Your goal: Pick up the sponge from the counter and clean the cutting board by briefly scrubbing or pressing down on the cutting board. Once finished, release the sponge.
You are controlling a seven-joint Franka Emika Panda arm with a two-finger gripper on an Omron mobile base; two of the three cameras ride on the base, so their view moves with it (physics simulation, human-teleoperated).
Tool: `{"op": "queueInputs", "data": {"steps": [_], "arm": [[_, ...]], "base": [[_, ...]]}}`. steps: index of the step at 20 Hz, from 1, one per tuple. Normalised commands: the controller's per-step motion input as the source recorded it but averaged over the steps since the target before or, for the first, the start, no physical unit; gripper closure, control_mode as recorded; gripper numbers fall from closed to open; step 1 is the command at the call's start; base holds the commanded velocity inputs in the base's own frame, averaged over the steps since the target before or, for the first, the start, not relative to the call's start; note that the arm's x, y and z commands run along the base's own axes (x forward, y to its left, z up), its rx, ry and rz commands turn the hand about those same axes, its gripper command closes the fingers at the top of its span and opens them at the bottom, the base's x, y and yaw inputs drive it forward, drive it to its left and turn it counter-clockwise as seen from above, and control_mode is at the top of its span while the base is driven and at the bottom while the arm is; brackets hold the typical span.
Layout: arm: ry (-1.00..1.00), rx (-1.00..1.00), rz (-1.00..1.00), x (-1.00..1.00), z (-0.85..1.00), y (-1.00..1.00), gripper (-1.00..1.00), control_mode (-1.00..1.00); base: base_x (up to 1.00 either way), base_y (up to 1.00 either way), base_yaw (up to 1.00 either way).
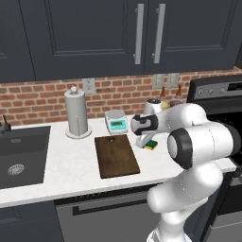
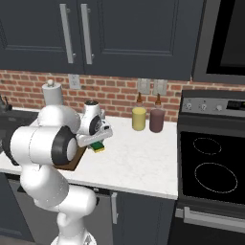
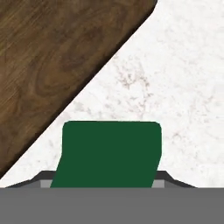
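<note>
The sponge (image 1: 151,145) lies on the white counter (image 1: 71,165) just right of the dark brown cutting board (image 1: 116,155). Its yellow body and green top also show under the hand in the right base view (image 2: 98,147). My gripper (image 1: 146,141) points down over it, fingers on either side. In the hand view the sponge's green top (image 3: 109,153) fills the space between the two fingertips, and the gripper (image 3: 105,178) is shut on it. A corner of the cutting board (image 3: 48,57) lies at the upper left, apart from the sponge, with bare counter (image 3: 183,87) between and to the right.
A paper towel holder (image 1: 77,113) and a small kitchen scale (image 1: 116,124) stand behind the board. The dark sink (image 1: 21,158) is at the left. A yellow jar (image 2: 139,118) and a maroon jar (image 2: 157,119) stand by the wall, next to the stove (image 2: 215,167).
</note>
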Motion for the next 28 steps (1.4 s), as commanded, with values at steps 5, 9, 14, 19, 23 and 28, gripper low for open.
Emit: {"op": "queueInputs", "data": {"steps": [5, 9, 14, 19, 23, 28], "arm": [[-0.01, 0.01, 0.18, -0.22, 0.46, 0.42, 1.0, -1.0], [0.02, 0.07, 0.01, -0.12, 0.0, 0.67, 1.0, -1.0], [0.0, 0.06, 0.0, -0.38, -0.06, 0.46, 1.0, -1.0], [0.0, 0.03, 0.0, -0.62, -0.19, 0.15, 1.0, -1.0], [0.0, 0.0, 0.0, -0.48, -0.23, 0.24, 1.0, -1.0], [0.0, 0.0, 0.0, -0.13, -0.08, 0.07, 1.0, -1.0]], "base": [[0.0, 0.0, 0.0], [0.0, 0.0, 0.0], [0.0, 0.0, 0.0], [0.0, 0.0, 0.0], [0.0, 0.0, 0.0], [0.0, 0.0, 0.0]]}}
